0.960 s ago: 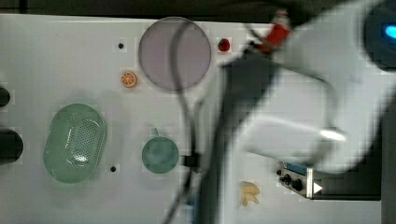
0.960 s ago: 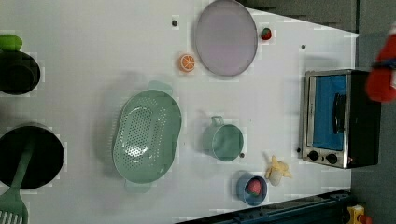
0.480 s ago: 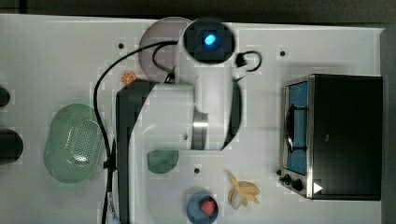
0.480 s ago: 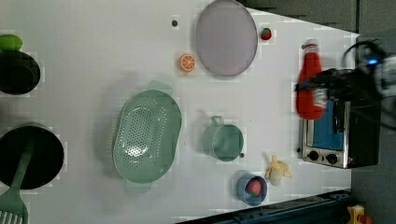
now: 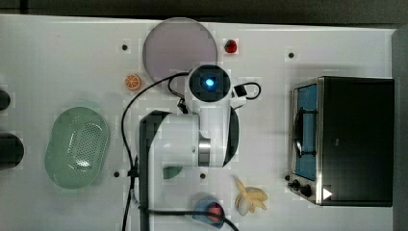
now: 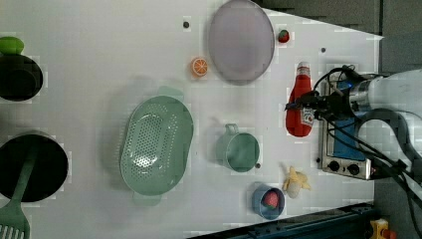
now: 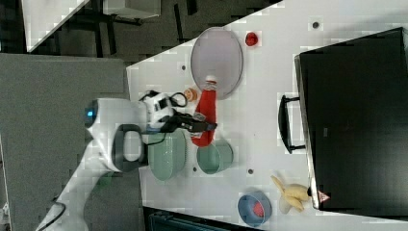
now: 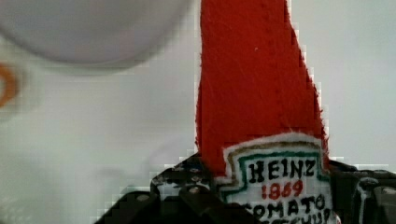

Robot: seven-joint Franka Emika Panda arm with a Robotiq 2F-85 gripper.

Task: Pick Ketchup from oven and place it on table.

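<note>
We have the gripper [image 6: 311,105] closed on the Ketchup [image 6: 299,107] around its labelled lower body, the dark jaws either side of the white label in the wrist view; the bottle lies sideways in the grasp, its white cap toward the upper part of the left view and its red base toward the lower part. In the right view the bottle [image 7: 206,115] sits at centre frame, cap just under the lilac plate [image 7: 216,55] and base just above the green cup [image 7: 215,156]; it does not touch the table [image 5: 57,62] yet. The bottle is already out of the oven [image 5: 344,139], which stands at the right of the top view with its door shut.

We judge the step in hand to be the set-down; to do it well we should pick bare white surface between plate, cup and orange slice [image 6: 199,66], lower until the bottle bears fully on the table, then part the jaws slowly so it does not roll toward the cup.
</note>
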